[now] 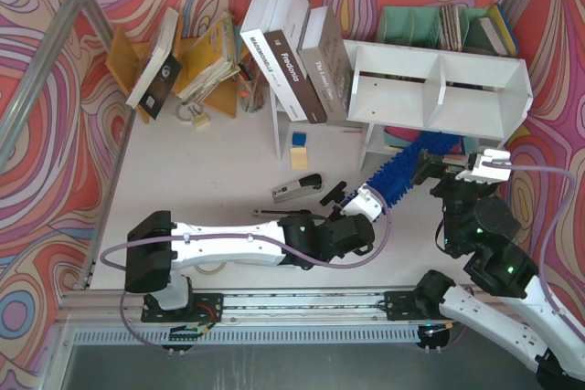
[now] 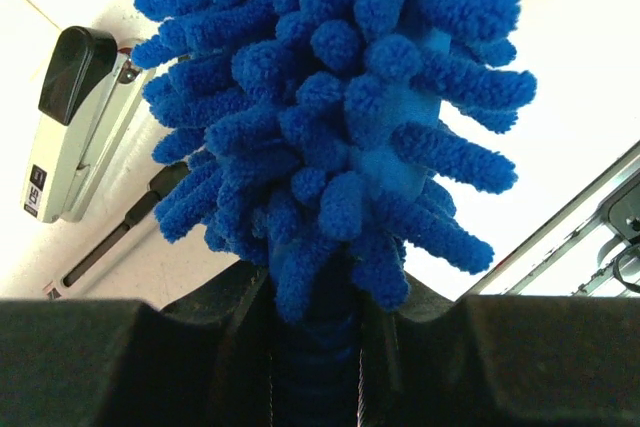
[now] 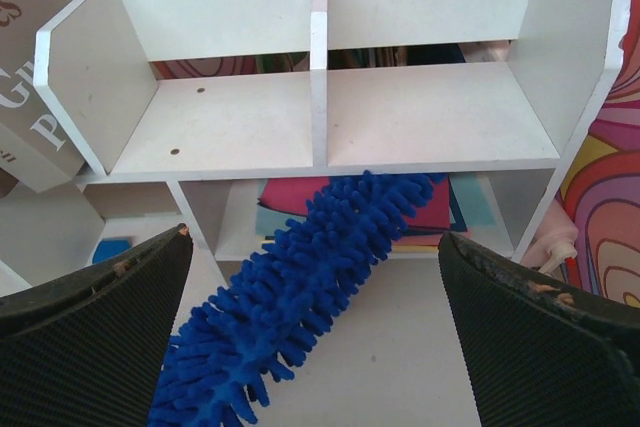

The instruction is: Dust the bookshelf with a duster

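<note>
Below the bookshelf (image 3: 420, 112) cubbies: tip of the duster (image 3: 300, 297) reaching into the lower tier, over coloured papers (image 3: 445, 212).
Left gripper (image 2: 315, 367): clamped shut on the duster handle, right under the fluffy head.
Right gripper (image 3: 315, 239): spread wide, holding nothing, just beside the duster, facing the shelf.
Risk: likely to drag the papers out on a hard sweep; could snag the tier's front edge when lifted; might strike the right gripper on a sideways swing.
Edges: central divider, end walls, leaning books (image 1: 302, 52) at the left.
Open room: table (image 1: 210, 162) toward the stapler (image 1: 297, 189), for backing out.
</note>
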### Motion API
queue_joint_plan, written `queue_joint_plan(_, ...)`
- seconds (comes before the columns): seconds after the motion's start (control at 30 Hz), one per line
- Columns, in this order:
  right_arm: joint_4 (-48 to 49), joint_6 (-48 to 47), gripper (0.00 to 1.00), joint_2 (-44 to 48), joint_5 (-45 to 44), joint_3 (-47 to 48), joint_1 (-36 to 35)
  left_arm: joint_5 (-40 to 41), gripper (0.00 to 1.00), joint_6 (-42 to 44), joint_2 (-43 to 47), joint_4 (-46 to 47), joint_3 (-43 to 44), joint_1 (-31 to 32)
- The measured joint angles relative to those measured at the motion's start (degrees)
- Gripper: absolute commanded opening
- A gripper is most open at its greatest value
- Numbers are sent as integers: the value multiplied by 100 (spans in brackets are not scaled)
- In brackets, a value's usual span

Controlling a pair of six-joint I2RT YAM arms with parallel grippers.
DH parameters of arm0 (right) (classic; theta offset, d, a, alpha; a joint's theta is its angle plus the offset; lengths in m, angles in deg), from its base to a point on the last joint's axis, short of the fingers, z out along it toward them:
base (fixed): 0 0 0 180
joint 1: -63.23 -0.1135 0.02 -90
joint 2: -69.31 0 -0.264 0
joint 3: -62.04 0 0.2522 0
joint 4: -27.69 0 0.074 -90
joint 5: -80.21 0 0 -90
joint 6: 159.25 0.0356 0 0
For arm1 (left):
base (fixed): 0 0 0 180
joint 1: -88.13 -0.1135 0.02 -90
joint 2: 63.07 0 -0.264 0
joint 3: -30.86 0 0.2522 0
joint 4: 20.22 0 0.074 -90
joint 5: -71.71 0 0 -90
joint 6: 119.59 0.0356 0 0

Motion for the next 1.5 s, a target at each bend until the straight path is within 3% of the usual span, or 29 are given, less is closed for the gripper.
queue_joint_plan(0.2, 0, 0, 99, -20, 2, -2, 0, -42, 0, 4, 28, 33, -81, -50)
queue_joint_plan(0.6, 0, 0, 99, -9, 2, -2, 0, 179, 0, -483, 1106, -219, -960, -313)
queue_joint_plan(1.17, -2, 4, 99, 33, 2, -2, 0, -295, 0, -315, -243, 111, 197, -337)
queue_joint_plan(1.5, -4, 4, 99, 28, 2, -2, 0, -31, 0, -782, 750, 103, -815, -337)
